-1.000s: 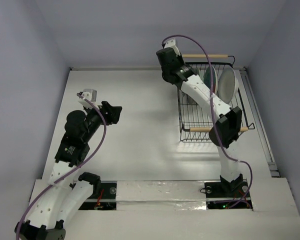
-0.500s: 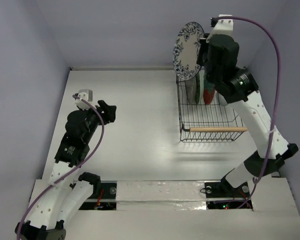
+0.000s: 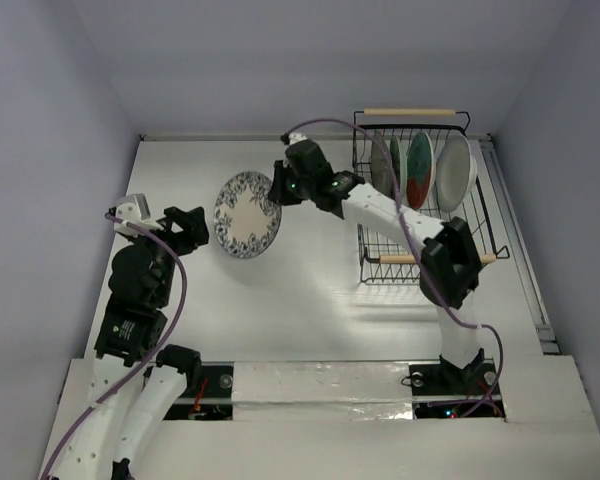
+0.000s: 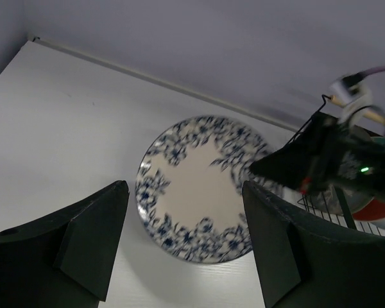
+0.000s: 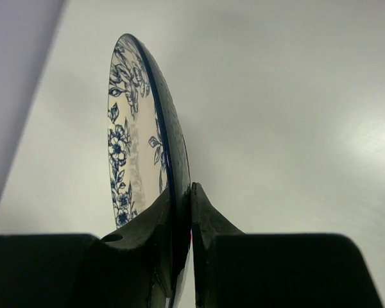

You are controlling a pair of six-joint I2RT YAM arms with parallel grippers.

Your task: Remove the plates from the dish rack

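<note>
While the right fingers (image 3: 278,186) pinch the rim of the blue-flowered plate (image 3: 247,215), I have it out to the left of the dish rack (image 3: 480,215), clear of the wire and over the bare worktop (image 3: 310,290). From the right wrist the grip is plain. The fingers (image 5: 208,224) are closed tight on the rim, one on each face, and the plate (image 5: 131,141) stands edge-on to that camera. I cannot tell whether its lower edge touches the worktop, though the shadow beneath makes me think not.

What the next move turns on is how the plate lies to the left fingers (image 3: 188,226). They sit farther from the rack than the plate does, spread wide and holding nothing. They look toward the rack, so the plate (image 4: 199,189) is straight ahead of them, showing its patterned face, not its edge. The left fingers (image 4: 90,237) are apart from it. A disc has no long axis, so only the rim offers a hold, and face-on it is wider than their gap. If I pass it across, I judge the left wrist must take the rim on the side away from the rack.

I count one plate out and four plates (image 3: 418,170) standing in the rack as far as I can tell, the two nearest the right arm (image 3: 380,208) partly hidden. There is one rack with two wooden handles (image 3: 410,112).
</note>
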